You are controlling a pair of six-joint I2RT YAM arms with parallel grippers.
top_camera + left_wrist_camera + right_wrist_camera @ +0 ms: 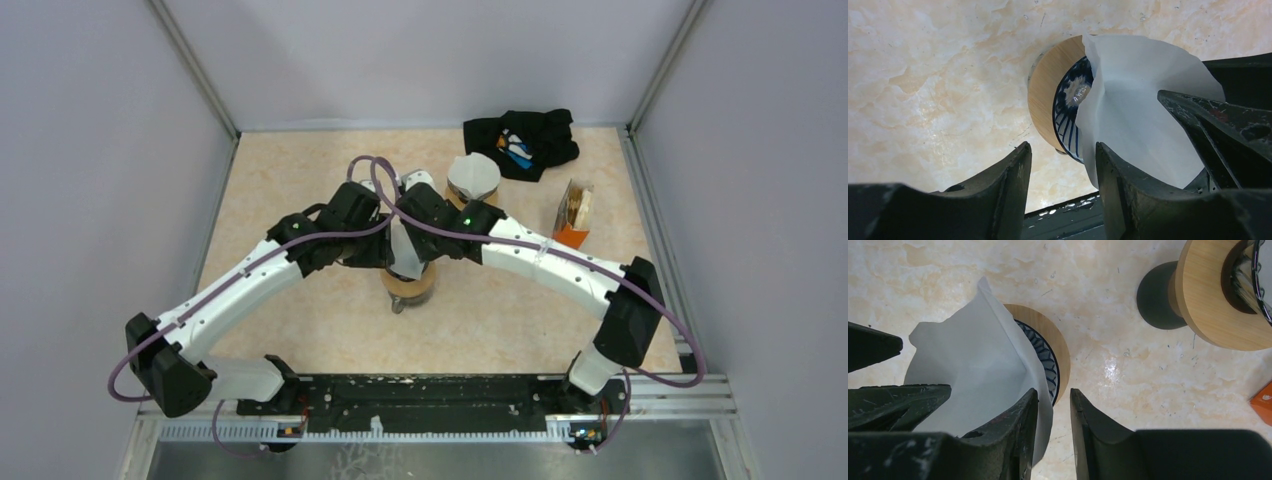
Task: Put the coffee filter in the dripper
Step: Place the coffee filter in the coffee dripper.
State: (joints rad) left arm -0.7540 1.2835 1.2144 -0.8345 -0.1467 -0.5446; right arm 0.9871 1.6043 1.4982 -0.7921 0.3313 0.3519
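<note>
The dripper [410,288] has a wooden ring and a blue-striped cone; it stands mid-table and shows in the left wrist view [1047,90] and the right wrist view [1057,340]. A white paper coffee filter [405,250] stands opened and tilted in its cone [1143,115] [973,370]. My left gripper [1063,165] is open beside the dripper, with the filter's edge against its right finger. My right gripper [1054,410] is open on the other side, with the filter's lower edge hanging loose between its jaws. In the top view both grippers [378,255] [420,240] meet over the dripper.
A second wooden dripper [472,178] holding a filter stands behind, on a black base [1155,300]. A black cloth [520,140] lies at the back right. An orange box [573,215] stands at the right, its corner visible in the right wrist view [1263,400].
</note>
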